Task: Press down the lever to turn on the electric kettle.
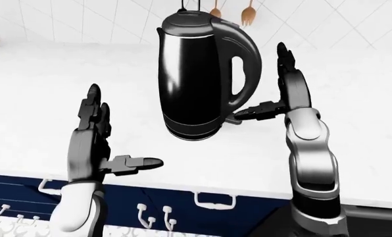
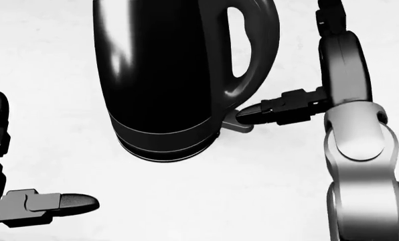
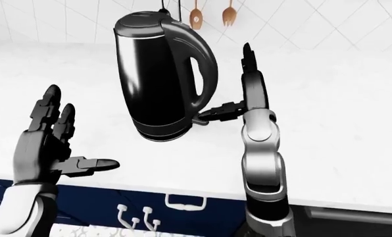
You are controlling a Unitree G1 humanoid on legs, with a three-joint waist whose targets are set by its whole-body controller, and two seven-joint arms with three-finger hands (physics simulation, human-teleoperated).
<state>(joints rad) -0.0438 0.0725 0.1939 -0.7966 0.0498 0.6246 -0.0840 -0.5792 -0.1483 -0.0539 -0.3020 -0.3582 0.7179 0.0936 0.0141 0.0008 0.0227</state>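
Head view: right hand, fingers wide, thumb on lever below kettle handle; left hand likewise wide, well apart.

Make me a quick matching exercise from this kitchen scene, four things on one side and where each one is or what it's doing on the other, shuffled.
Things:
1. kettle
2. right hand
3. left hand
4. lever

States:
A. open, apart from the kettle, at the view's left
B. black, in the air above the white counter
C. under a fingertip, at the kettle's base
D. thumb reaching to the lever

Pairs: 1-B, 2-D, 3-A, 4-C
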